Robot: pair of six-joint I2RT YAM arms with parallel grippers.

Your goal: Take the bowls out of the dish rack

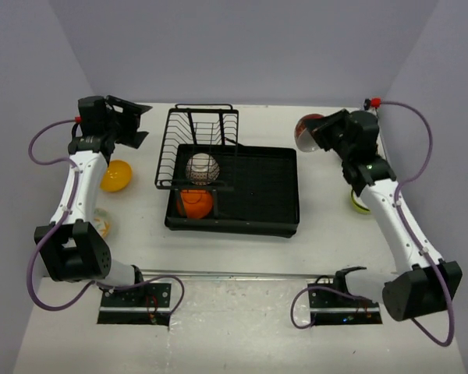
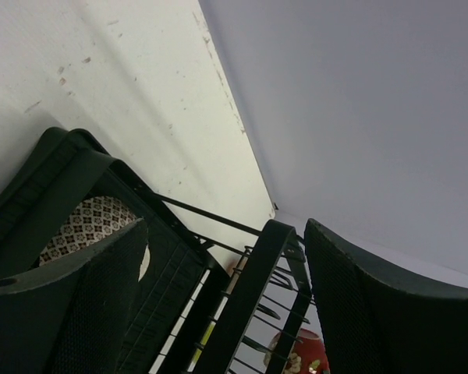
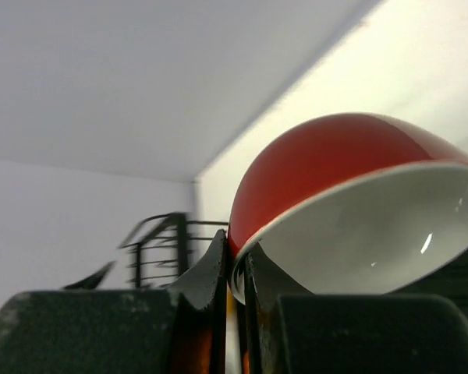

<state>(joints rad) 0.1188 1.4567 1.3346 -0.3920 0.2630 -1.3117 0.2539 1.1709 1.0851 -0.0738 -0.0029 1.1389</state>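
R gripper clamped on rim of glossy red round bowl w/ white inside, one finger inside, one outside. Rim grip keeps bowl tilted on edge. Bowl is past far-R corner of black wire dish rack w/ shallow tray, prob. for set-down on white counter; contact w/ counter unclear. L gripper jaws apart, empty, by rack's far-L corner, likely lining up next pick. White floral bowl & orange bowl on edge in rack, not yet unloaded. Yellow-orange bowl on counter, L.

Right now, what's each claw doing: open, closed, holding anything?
Left claw: open, nothing between its fingers.
Right claw: closed on the rim of the red bowl.
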